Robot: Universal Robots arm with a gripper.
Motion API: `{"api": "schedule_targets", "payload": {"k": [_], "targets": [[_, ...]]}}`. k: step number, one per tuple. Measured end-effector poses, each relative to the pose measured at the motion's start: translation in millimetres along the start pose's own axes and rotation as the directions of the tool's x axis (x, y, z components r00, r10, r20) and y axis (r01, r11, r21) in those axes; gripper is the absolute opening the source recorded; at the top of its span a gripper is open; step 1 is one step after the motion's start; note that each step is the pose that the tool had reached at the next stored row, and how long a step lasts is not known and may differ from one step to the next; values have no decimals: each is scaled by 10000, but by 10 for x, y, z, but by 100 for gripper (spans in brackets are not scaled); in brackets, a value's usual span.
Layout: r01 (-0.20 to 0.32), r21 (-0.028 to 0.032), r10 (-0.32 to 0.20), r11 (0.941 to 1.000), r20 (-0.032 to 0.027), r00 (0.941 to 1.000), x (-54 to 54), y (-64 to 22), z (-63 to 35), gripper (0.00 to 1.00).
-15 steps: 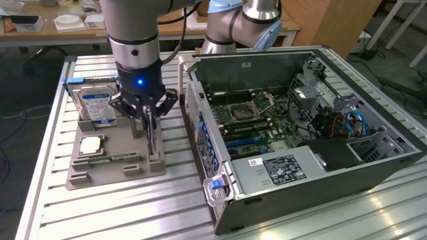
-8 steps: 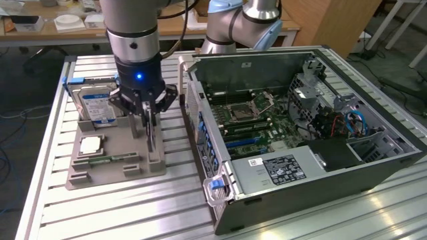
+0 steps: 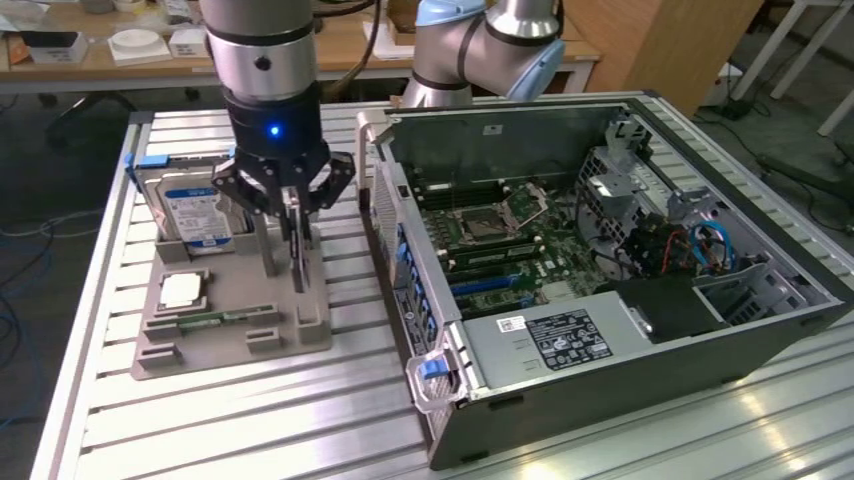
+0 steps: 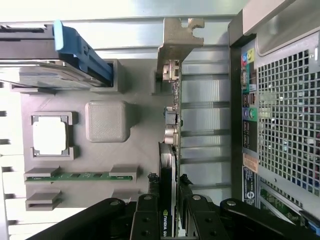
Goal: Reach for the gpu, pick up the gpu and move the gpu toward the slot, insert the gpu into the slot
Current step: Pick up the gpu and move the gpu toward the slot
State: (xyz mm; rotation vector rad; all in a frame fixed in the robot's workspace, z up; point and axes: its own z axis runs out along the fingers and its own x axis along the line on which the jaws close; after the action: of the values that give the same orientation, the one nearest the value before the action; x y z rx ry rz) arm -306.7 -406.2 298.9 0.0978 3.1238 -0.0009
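A: Tool (image 4: 168, 202) foreground, closed on anything?
B: Yes: your tool pinches the gpu (image 4: 169, 152) edge-on; it is held upright above the grey holder (image 3: 227, 335) on the desk (image 3: 100, 300), beside the open computer case (image 3: 641, 395).

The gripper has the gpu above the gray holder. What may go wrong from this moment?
1. The gpu stands thin and edge-on at the gripper; a slightly skewed hold could tilt it or let it slip.
2. Its metal bracket is clear of the gray holder but might catch on insertion.
3. The computer case wall rises close beside the holder; the card could strike it on the way over.
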Motion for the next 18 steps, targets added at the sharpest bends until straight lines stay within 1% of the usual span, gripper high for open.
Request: {"api": "schedule_targets", "payload": {"k": [4, 18], "targets": [[0, -1, 0, 10000, 0, 10000, -2, 0, -114, 26], [1, -1, -1, 10000, 1, 10000, -9, 0, -565, 26]]}}
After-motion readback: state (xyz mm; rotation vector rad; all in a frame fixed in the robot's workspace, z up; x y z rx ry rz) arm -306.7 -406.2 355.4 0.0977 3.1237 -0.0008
